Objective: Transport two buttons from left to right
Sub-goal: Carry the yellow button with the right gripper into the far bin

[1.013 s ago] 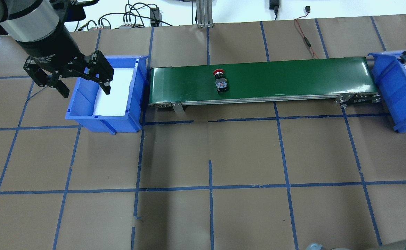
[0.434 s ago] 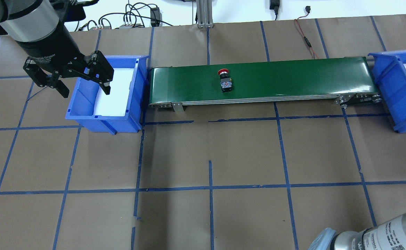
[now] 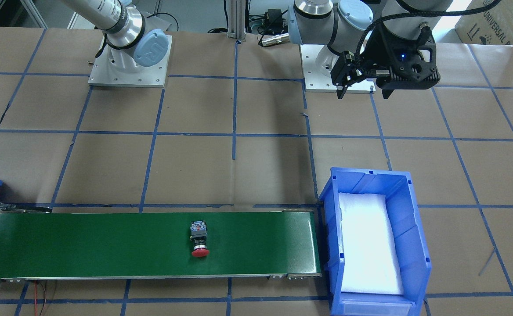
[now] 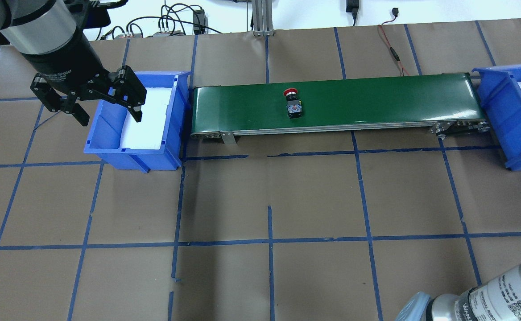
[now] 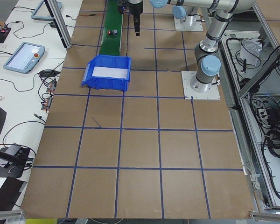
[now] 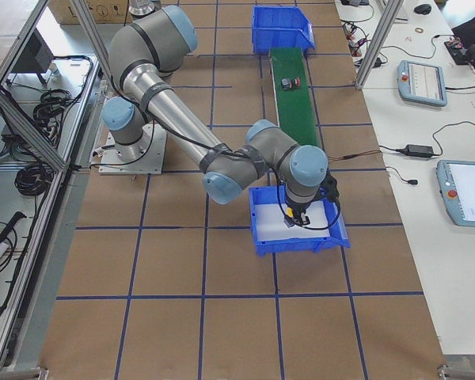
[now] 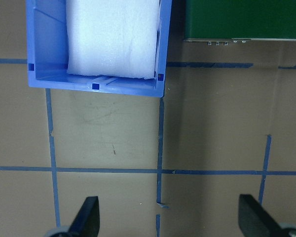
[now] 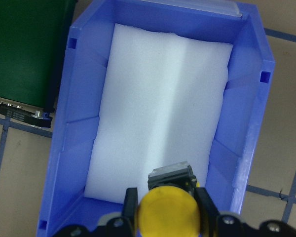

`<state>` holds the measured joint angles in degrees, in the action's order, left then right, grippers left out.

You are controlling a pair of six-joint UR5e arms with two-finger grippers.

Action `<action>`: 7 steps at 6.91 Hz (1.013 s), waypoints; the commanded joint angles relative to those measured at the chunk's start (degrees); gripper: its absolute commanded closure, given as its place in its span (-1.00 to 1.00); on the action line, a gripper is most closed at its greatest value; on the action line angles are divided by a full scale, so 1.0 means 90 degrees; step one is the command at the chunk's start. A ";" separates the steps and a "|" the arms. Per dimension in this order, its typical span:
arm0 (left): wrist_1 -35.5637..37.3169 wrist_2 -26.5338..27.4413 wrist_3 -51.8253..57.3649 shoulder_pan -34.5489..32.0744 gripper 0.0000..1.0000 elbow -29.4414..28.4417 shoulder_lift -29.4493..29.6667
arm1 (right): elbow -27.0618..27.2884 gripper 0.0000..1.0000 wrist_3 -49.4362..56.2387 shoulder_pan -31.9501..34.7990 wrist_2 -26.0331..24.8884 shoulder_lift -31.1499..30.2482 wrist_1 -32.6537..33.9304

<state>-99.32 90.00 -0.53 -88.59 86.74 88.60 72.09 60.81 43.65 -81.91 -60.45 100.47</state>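
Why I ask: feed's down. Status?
Left pincer open, empty. Right pincer shut on yellow button, over right bin. Red button on belt, midway. No obstruction seen.

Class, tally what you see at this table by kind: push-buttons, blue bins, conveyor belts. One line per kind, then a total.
Push-buttons: 2 (red-capped button on the conveyor belt; yellow-capped button in the right tool)
Blue bins: 2 (left bin, right bin)
Conveyor belts: 1
Total: 5

Green conveyor belt [image 4: 376, 98], red-capped black button [image 4: 293, 105], yellow-capped button [image 8: 168, 208], blue bins [image 4: 178, 120] with white foam [image 4: 153, 125], brown table [image 4: 314, 196], blue tape grid [image 4: 269, 240].
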 commanded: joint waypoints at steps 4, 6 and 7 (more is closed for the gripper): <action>0.0000 0.0010 0.0000 0.0000 -1.00 0.0011 -0.0001 | 0.0779 0.85 -0.0516 0.0482 -0.0097 0.0153 0.0942; 0.0000 0.0010 0.0000 0.0000 -1.00 0.0011 -0.0001 | 0.0769 0.85 -0.0565 0.0492 -0.0430 0.0184 0.1102; 0.0000 0.0010 0.0000 0.0009 -1.00 0.0011 -0.0001 | 0.0798 0.82 -0.0642 0.0492 -0.0421 0.0193 0.1102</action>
<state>-99.32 90.09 -0.53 -88.58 86.83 88.60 79.09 55.60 48.05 -85.37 -58.86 110.03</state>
